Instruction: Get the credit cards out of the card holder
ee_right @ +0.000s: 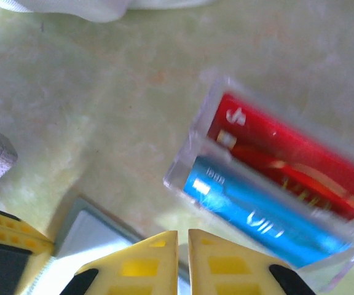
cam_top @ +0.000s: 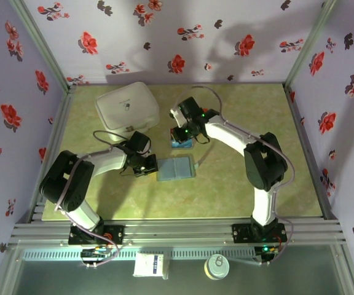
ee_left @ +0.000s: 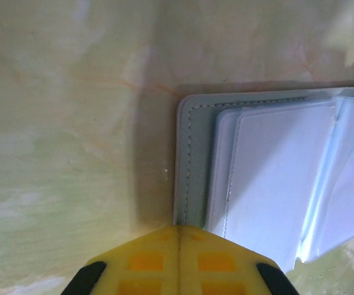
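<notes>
The card holder (cam_top: 176,169) lies open and flat in the middle of the table, its pale pockets (ee_left: 275,178) facing up inside a grey-blue stitched border. My left gripper (ee_left: 180,226) is shut, and its tips rest at the holder's left edge (cam_top: 149,166). The red credit card (ee_right: 287,147) and the blue one (ee_right: 257,215) lie side by side in a clear plastic box (ee_right: 192,166), just behind the holder (ee_right: 88,230). My right gripper (ee_right: 183,232) hovers between holder and box (cam_top: 181,145). Its jaws are all but shut, a thin slit apart, with nothing between them.
A big white lidded case (cam_top: 128,106) stands at the back left, close to the left arm's wrist. A can (cam_top: 216,266) and a small white box (cam_top: 150,265) sit on the shelf in front of the arm bases. Flowered walls enclose the table.
</notes>
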Robot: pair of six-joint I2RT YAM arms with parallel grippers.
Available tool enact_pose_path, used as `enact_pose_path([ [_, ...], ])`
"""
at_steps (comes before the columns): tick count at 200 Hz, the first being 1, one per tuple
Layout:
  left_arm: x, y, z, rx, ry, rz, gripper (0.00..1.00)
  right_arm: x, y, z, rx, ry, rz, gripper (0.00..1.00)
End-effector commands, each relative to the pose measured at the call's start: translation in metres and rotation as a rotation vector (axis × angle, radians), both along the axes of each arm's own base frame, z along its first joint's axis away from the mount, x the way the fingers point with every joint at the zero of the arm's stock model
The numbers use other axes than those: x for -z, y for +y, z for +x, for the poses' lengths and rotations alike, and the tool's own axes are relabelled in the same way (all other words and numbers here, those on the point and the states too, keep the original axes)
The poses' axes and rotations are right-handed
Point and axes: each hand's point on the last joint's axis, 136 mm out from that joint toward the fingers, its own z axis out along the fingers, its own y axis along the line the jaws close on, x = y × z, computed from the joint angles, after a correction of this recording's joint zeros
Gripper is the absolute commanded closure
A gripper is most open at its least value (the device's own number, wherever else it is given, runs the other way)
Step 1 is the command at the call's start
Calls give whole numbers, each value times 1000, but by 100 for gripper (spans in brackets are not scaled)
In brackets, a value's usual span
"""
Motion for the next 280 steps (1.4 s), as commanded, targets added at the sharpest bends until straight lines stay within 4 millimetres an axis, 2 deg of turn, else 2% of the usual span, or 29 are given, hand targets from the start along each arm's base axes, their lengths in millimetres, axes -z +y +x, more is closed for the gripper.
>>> enact_pose_path([
  [1, 0, -1, 8, 19, -9, -1, 100, -8, 15, -13, 222, 133, 167, 87],
  [46, 5, -2, 12, 23, 3, -8, 100, 21, 35, -63, 276, 328, 184, 85],
  [81, 9, -2, 9, 28, 19, -6, 100, 39, 52, -81, 275, 399, 199, 78],
  [115, 11, 1, 6, 19, 25, -4, 100, 58, 58, -90, 302, 446, 177, 77],
  [144, 15, 1, 4, 14, 32, -6, 100, 74, 55, -96, 321, 475, 151, 80],
  [198, 16, 3, 3, 12, 39, -2, 100, 92, 28, -102, 370, 450, 21, 82],
  [228, 18, 4, 2, 11, 41, -2, 100, 91, 13, -101, 386, 416, -38, 82],
  [280, 10, 3, 5, 10, 24, -8, 100, 73, 20, -97, 368, 394, 1, 81],
])
